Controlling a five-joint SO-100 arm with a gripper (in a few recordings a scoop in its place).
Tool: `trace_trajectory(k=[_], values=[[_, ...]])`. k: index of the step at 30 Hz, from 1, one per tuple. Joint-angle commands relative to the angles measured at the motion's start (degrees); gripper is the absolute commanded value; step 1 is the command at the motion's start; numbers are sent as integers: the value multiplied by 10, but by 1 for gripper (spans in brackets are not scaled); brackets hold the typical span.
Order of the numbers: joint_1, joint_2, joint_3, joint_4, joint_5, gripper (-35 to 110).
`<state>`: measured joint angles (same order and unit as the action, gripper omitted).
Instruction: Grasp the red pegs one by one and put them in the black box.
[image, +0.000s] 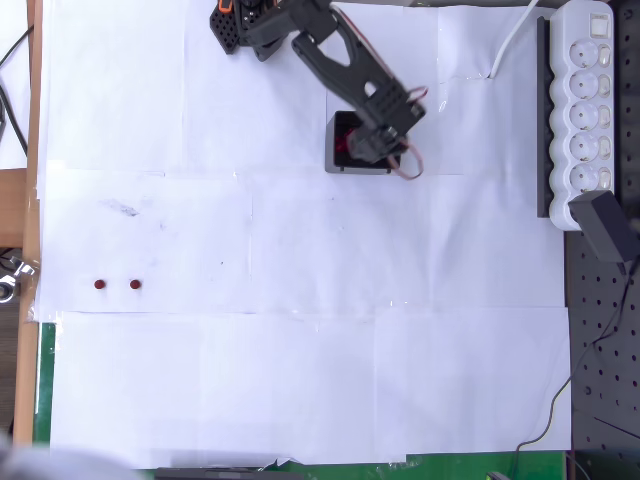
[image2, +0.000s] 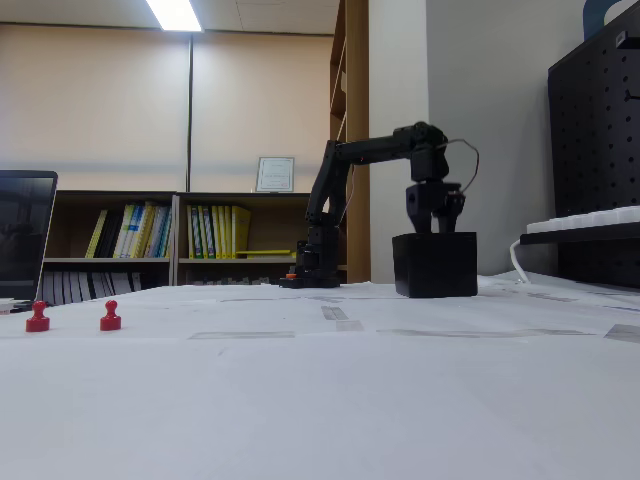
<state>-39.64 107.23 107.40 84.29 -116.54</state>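
Note:
Two red pegs (image: 99, 285) (image: 135, 285) stand side by side on the white paper at the left of the overhead view; the fixed view shows them (image2: 38, 317) (image2: 110, 316) upright at its left. The black box (image: 336, 158) (image2: 435, 265) sits near the arm's base. Something red (image: 345, 141) shows inside it, partly hidden by the arm. My gripper (image: 368, 143) (image2: 436, 226) hangs just above the box's open top, pointing down. Its jaws look slightly parted, and I see nothing between them.
A white power strip (image: 588, 105) on a black rail lies along the right edge, with a white cable (image: 512, 38) running toward the box. A black pegboard (image: 605, 330) lies at the right. White paper sheets (image: 300, 380) cover the table.

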Motion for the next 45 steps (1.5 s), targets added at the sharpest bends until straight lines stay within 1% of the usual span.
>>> trace_trajectory(k=[1,4,7,13,16,18,20,22,23,25,28,33,36,38,41,45], values=[[5,-3,45,47,-3,12],[7,-6,72,76,-12,16],[6,-37,103,109,-18,17],[4,-178,236,189,-18,16],[39,-266,220,183,-4,16],[97,-314,155,146,21,16],[172,-339,57,94,68,16],[262,-344,-63,24,138,16],[307,-344,-123,-25,176,16],[389,-336,-235,-157,233,16],[469,-279,-294,-297,279,16],[535,-159,-333,-523,310,16],[563,-88,-372,-715,323,17],[576,-36,-385,-823,329,17],[585,40,-371,-938,316,17],[593,105,-325,-1007,276,17]])
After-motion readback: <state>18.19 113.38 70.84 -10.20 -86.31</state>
